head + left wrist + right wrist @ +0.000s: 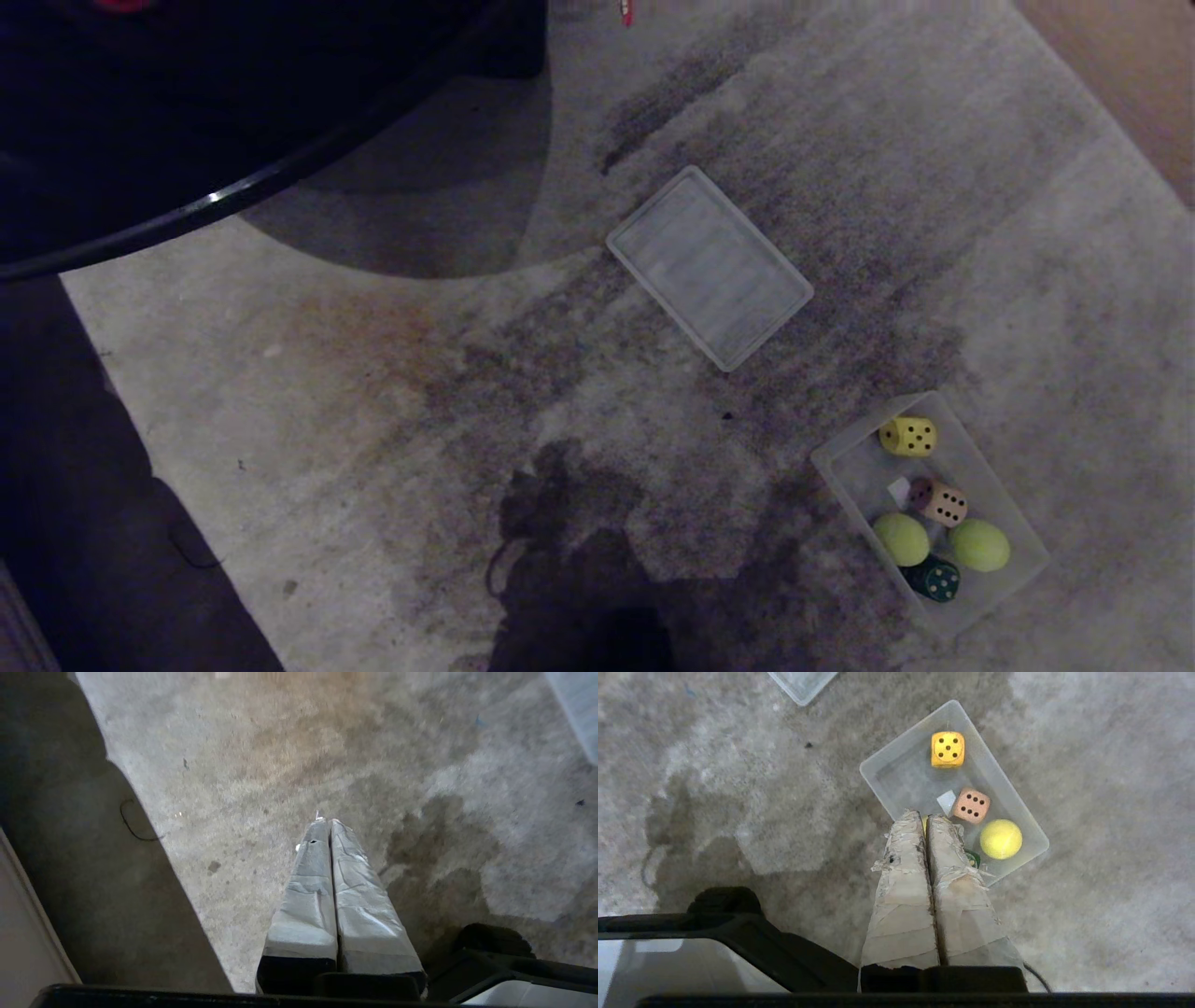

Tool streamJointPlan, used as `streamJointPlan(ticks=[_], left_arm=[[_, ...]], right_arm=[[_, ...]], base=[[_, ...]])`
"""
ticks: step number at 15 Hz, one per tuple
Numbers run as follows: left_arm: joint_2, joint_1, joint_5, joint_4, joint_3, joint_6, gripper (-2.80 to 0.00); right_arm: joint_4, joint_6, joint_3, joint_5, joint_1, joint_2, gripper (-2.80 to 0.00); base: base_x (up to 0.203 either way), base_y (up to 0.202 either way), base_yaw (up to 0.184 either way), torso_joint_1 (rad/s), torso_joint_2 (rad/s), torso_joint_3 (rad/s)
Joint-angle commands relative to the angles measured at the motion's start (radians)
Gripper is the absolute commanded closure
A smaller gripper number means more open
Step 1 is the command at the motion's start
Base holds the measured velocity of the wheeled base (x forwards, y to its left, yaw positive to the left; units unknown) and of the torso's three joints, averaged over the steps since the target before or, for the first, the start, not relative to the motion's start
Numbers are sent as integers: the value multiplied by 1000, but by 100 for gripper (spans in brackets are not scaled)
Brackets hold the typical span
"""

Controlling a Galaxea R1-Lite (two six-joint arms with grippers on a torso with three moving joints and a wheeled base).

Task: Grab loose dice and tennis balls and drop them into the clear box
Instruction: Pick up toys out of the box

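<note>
The worn grey carpet [373, 392] carries a flat ribbed clear lid [709, 267] and, well apart from it, the translucent rectangular clear box [1018, 523], which holds two fuzzy yellow-green tennis balls [902, 539], a yellow die [907, 436], a pale brown die [943, 503] and a dark green die [934, 580]. The left end effector [327, 823] and the right end effector [926, 817] are both pressed together, empty. I see nothing loose; the risk is a needless reach tipping the light box.

Left gripper [330, 823] closed, empty; right gripper [927, 817] closed, empty.
</note>
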Motion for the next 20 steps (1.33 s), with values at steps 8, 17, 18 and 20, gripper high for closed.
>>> streamJointPlan(ticks=[8,17,18,20], left_arm=[[1,0,1,-1,0,-1,0],[1,0,1,-2,0,-4,0],[1,0,1,-2,0,-4,0],[1,0,1,-2,0,-4,0]], right_arm=[[-1,0,9,0,0,2,0],[-1,-12,9,2,0,2,0],[-1,-12,9,2,0,2,0],[-1,-12,9,2,0,2,0]], base=[[0,0,0,2,4,201],[0,0,0,2,5,203],[0,0,0,2,2,202],[0,0,0,5,3,204]])
